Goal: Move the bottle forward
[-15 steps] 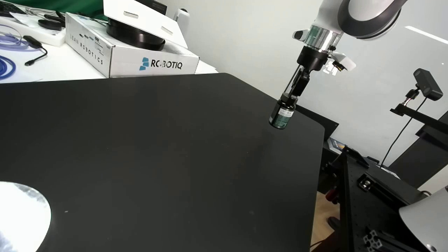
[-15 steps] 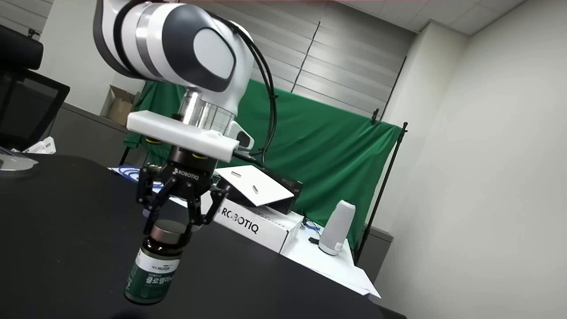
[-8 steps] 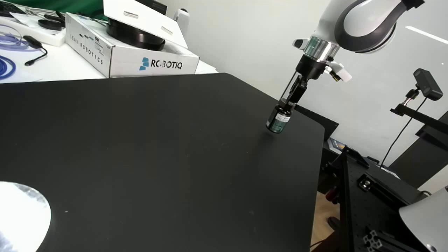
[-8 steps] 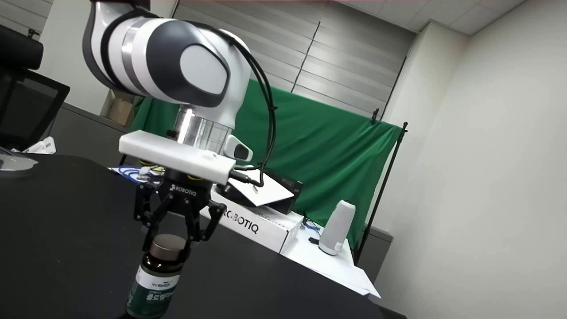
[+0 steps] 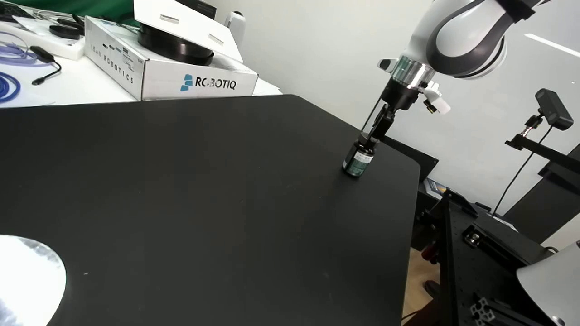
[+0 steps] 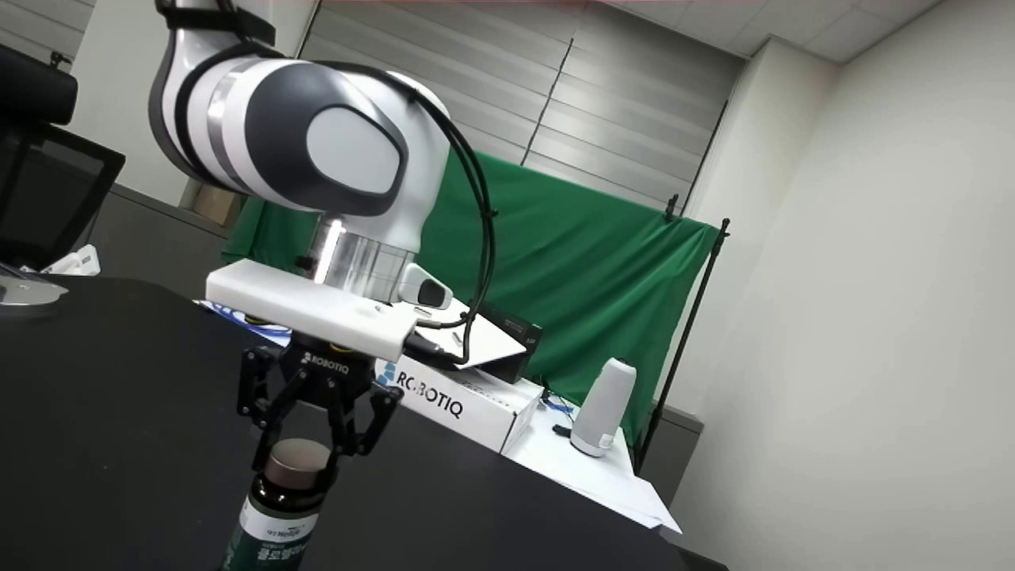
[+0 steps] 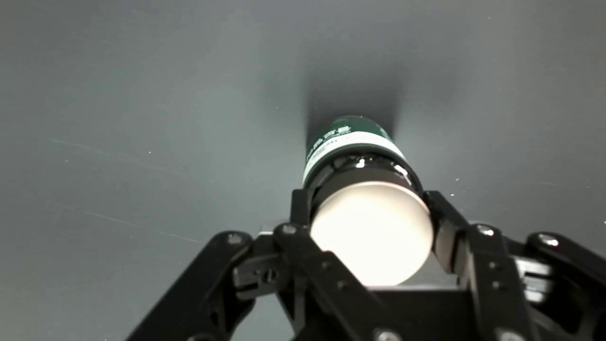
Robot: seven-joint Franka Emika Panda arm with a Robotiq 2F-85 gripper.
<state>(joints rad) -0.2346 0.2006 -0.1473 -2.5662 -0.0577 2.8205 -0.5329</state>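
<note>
We had the bottle (image 6: 277, 507) in the gripper (image 7: 369, 210), whose two fingers (image 7: 442, 213) stood only partly apart, one at each side of the pale cap (image 7: 374, 232) and the neck, and we judged the hold to be firm; in both exterior views the bottle was below the fingers, near an edge of the black tabletop (image 5: 204, 203) and well apart from the white box (image 5: 199, 83); we could not tell whether its base touched down, for in an exterior view the label (image 6: 273, 539) ran out of the frame, though in the wrist view a shadow (image 7: 352, 92) met the bottle's foot, which to us suggested that it was very low.

The grasp, then, was done; how much of the forward move was behind us we could not say, since nothing marked a goal; what was left, we reckoned, was any remaining travel, seating the base flat, spreading the fingers and drawing clear.
</note>
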